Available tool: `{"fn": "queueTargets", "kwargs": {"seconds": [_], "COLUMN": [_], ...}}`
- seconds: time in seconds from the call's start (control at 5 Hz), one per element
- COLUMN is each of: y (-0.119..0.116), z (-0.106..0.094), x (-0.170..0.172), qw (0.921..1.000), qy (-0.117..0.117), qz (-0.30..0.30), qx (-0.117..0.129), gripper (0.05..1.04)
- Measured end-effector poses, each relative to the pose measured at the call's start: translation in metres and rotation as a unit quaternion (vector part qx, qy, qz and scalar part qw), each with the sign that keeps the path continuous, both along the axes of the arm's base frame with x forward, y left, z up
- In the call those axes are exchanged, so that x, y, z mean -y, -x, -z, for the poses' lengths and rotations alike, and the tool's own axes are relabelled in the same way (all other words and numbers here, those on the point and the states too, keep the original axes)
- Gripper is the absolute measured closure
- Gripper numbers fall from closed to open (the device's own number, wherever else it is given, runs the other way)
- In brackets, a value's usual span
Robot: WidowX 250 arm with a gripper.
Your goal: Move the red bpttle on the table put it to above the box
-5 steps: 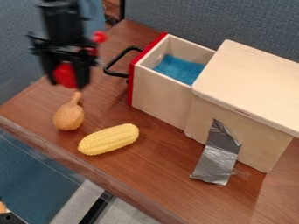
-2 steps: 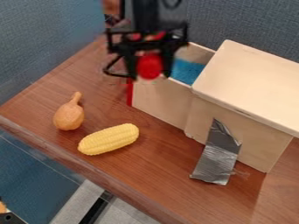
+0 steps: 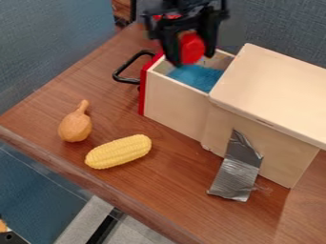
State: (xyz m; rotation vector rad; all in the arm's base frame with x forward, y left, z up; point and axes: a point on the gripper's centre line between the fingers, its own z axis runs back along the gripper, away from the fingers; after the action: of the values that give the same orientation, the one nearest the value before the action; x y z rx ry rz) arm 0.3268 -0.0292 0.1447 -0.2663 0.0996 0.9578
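Red bottle [image 3: 193,48] (aloft) in claw [image 3: 193,59]

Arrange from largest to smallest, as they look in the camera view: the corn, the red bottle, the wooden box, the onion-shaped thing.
1. Wooden box
2. Corn
3. Onion-shaped thing
Unranked: red bottle; the end effector partly hides it, so its size is unsure.

A red bottle [image 3: 192,48], an orange-tan onion [image 3: 75,127], yellow corn [image 3: 119,151], a red-fronted cream box [image 3: 174,105] with blue lining [image 3: 196,77], silver-grey tape [image 3: 235,171] and a brown wood-grained table [image 3: 172,183].
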Motion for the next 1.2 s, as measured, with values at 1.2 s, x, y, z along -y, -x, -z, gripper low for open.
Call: {"fn": "queueTargets", "kwargs": {"seconds": [1.2], "y": [-0.040], "z": [0.036], "x": [0.016], "qw": [0.9869], "qy": [-0.029], "qz": [0.158], "qx": [0.021], "gripper": [0.425]}}
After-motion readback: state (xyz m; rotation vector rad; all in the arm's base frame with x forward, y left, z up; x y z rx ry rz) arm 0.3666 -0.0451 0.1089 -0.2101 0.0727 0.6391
